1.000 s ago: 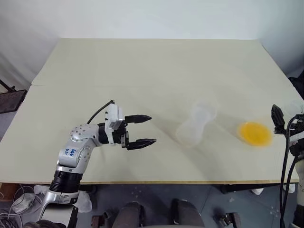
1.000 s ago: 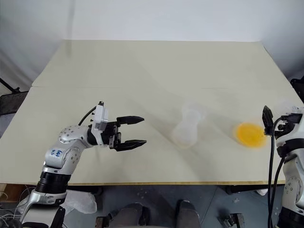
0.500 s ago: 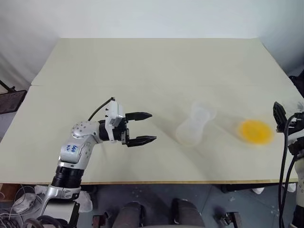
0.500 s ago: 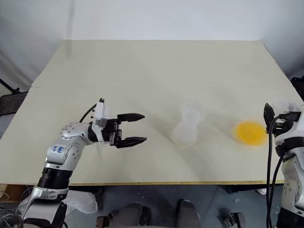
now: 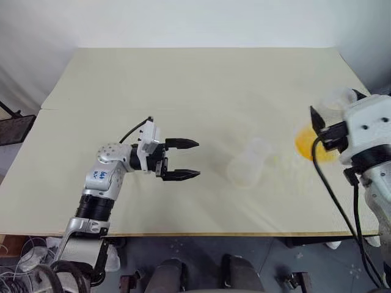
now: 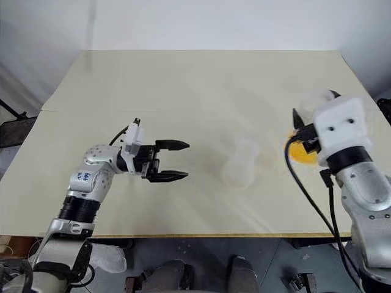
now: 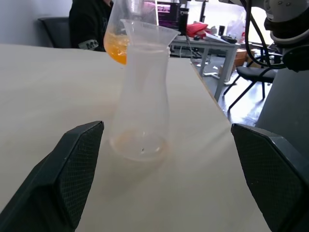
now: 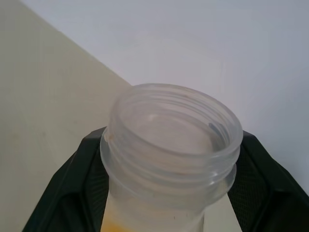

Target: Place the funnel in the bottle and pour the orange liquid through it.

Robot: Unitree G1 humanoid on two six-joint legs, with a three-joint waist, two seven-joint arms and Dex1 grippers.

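The clear flask-shaped bottle (image 5: 245,171) stands upright on the table right of centre. The clear funnel (image 7: 150,32) sits in its neck. My left gripper (image 5: 186,159) is open and level, pointing at the bottle from the left, a short gap away and touching nothing. Its two black fingers (image 7: 72,169) frame the bottle in the left wrist view. My right gripper (image 8: 171,145) is shut on a clear wide-mouthed cup (image 8: 171,140). It holds the cup above the table to the right of the bottle. The orange liquid (image 5: 303,146) lies in the cup's bottom.
The beige table (image 5: 183,85) is bare behind and to the left of the bottle, and its front edge (image 5: 201,233) runs close to the left arm. Off the table's right side, a seated person (image 7: 89,21), chairs and desks appear in the left wrist view.
My right gripper has closed on the cup, lifted it off the table and carried it left towards the bottle. The left gripper has stayed open and barely shifted.
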